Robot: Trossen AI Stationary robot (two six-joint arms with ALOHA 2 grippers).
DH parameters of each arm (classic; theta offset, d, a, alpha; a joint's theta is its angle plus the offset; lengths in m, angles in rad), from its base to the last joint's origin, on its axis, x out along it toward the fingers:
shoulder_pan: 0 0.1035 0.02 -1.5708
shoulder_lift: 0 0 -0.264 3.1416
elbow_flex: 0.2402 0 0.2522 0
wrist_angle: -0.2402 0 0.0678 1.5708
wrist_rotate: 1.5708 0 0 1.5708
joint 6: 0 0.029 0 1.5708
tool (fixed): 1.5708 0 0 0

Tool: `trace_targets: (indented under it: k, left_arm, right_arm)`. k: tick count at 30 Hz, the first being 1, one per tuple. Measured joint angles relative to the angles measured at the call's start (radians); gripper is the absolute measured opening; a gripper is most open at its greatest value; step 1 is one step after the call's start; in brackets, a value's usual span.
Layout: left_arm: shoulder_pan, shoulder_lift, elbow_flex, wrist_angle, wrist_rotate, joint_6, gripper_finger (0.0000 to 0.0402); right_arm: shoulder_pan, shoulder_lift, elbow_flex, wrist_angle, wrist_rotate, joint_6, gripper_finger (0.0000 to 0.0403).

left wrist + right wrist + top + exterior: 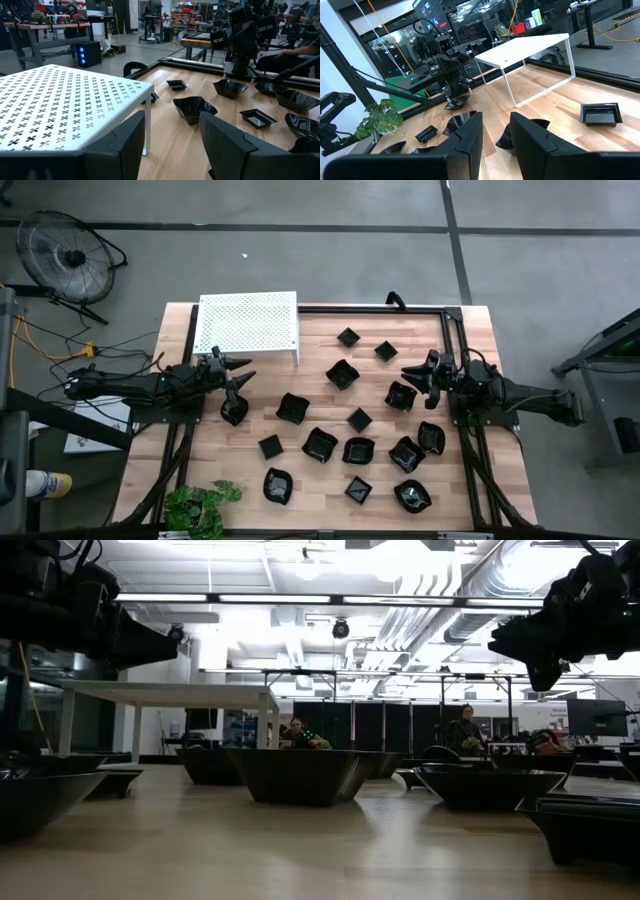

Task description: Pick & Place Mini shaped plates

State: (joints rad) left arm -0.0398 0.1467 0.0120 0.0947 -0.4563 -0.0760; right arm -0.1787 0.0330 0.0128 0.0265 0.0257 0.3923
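Left tool [238,376] spread wide beside the white shelf [248,323], arm stretched level over the table [330,480].

shelf [249,323]: upper left of tabletop [320,350] | mini shaped plates [343,374]: scattered centre to lower right | plant [198,507]: lower-left edge

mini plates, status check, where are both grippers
Left gripper open, empty, near the white shelf. Right gripper empty, over the table's right side. Mini plates scattered on table, none on shelf. Nothing blocking.
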Motion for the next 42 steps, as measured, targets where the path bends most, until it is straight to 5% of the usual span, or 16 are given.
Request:
trace_targets:
  k: [20, 33, 42]
  left_arm:
    - [0.000, 0.000, 0.000, 0.000, 0.000, 0.000, 0.0186]
    - [0.000, 0.000, 0.000, 0.000, 0.000, 0.000, 0.0186]
    - [0.000, 0.000, 0.000, 0.000, 0.000, 0.000, 0.0186]
  right_arm:
    - [0.000, 0.005, 0.016, -0.014, 0.001, 0.000, 0.0094]
    - [0.000, 0.212, 0.318, -0.289, 0.050, 0.007, 0.0094]
    - [0.000, 0.432, 0.547, -0.550, 0.043, 0.238, 0.0094]
